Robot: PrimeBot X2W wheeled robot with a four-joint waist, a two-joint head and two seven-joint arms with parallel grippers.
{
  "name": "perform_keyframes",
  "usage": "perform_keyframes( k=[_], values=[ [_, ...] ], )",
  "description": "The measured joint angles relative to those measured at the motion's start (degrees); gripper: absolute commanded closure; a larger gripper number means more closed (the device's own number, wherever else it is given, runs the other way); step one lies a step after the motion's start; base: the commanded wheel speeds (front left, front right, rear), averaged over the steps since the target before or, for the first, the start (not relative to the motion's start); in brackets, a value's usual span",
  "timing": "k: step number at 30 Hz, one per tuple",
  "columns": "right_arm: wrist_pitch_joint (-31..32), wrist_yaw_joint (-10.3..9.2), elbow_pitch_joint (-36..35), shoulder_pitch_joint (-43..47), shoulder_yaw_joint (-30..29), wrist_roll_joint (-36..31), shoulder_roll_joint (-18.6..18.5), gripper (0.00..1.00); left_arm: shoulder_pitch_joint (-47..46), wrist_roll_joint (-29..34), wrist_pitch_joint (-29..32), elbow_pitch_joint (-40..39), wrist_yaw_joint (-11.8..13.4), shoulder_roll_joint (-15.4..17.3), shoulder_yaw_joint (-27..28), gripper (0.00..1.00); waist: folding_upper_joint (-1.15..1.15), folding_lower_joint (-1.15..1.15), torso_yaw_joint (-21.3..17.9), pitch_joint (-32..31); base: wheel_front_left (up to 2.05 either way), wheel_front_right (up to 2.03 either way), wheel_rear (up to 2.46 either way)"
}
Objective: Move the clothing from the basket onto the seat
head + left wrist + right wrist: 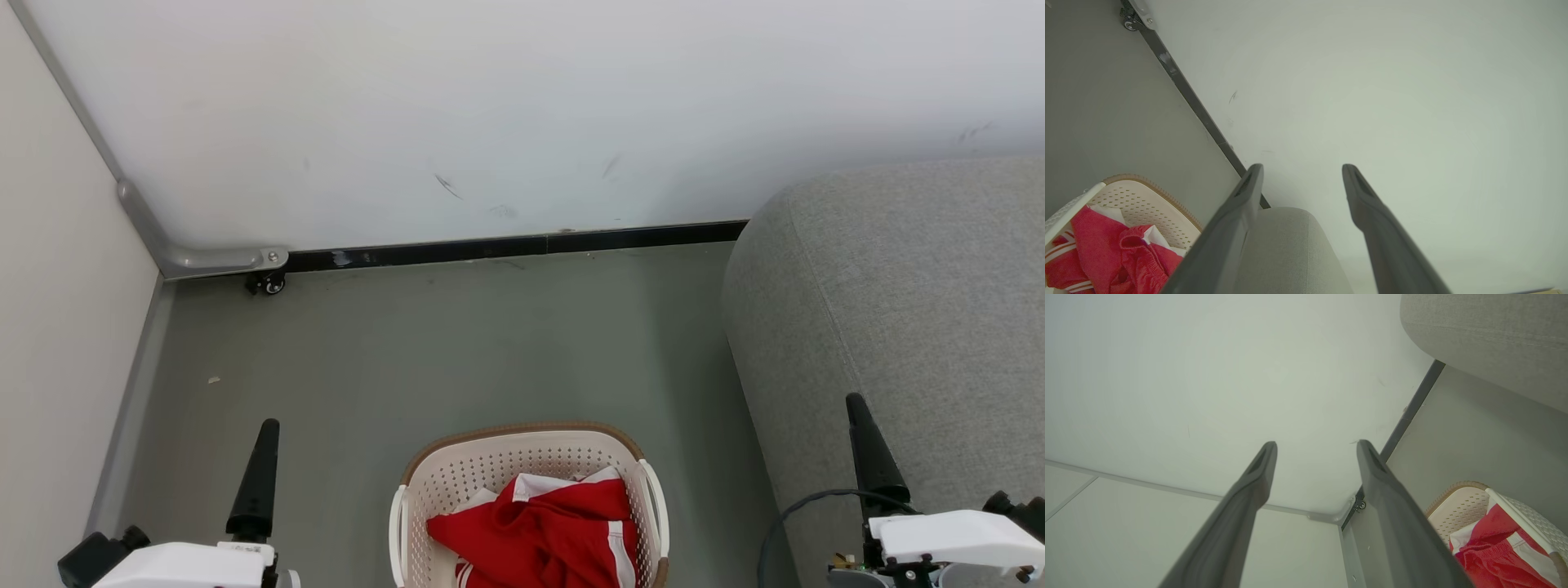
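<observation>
The cream perforated basket [522, 433] with a brown rim stands on the floor at the bottom centre, and the red clothing [547, 531] with white trim lies bunched inside it. Right of it rises the grey woven seat [898, 310]. My left gripper [265, 433] hovers left of the basket, and my right gripper [856, 404] hangs over the seat's front part. In the left wrist view my left gripper [1302, 169] is open and holds nothing, with the basket [1147, 202], the clothing [1106, 253] and the seat [1286, 249] below. My right gripper [1316, 445] is open too, beside the basket [1457, 504] and the clothing [1494, 551].
A white wall with a black baseboard [506, 245] closes off the far side. A pale panel [65, 327] runs along the left, with a grey bracket and a small caster [268, 283] at the corner. Grey floor [449, 343] stretches between wall, basket and seat.
</observation>
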Motion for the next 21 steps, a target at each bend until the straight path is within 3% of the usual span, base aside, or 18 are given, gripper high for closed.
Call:
perform_keyframes(
  k=[12, 21],
  values=[
    [-2.2, 0.0, -0.14, -0.55, 0.9, -8.56, 0.05, 0.0, -0.01, 11.82, -2.03, -2.68, 0.71, 0.3, -2.48, 0.0, 0.0, 0.11, 0.14, 0.0, 0.0, 0.0, 0.0],
    [-4.01, 0.0, -0.22, -1.15, 1.24, -18.37, 0.09, 0.0, -0.01, 23.48, -4.09, -4.61, 2.35, 0.45, -4.37, 0.0, 0.0, -0.33, 0.2, 0.61, 0.0, 0.0, 0.0]
  ],
)
